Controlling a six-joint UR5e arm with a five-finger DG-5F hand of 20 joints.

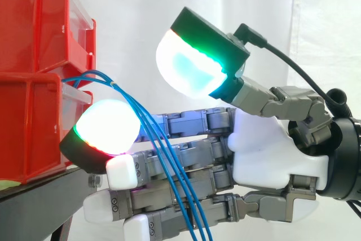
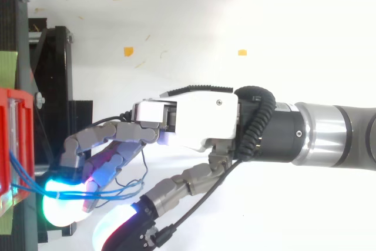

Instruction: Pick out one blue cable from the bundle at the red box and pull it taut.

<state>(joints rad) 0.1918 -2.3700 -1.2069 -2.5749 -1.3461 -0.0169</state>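
Beside the red bins, blue cables hang across the hand's half-curled, ungripping fingers.

hand level, fingers half curled

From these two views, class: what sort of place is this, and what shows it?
Probably a robot lab bench: red bins on a black stand, a white curtain, a hand at blue cables.

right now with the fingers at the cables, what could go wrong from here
The blue cables run bunched together across the bent fingers, so closing might catch several, not one. The lower glowing fingertip sits close to the red bin; reaching further could bump it.
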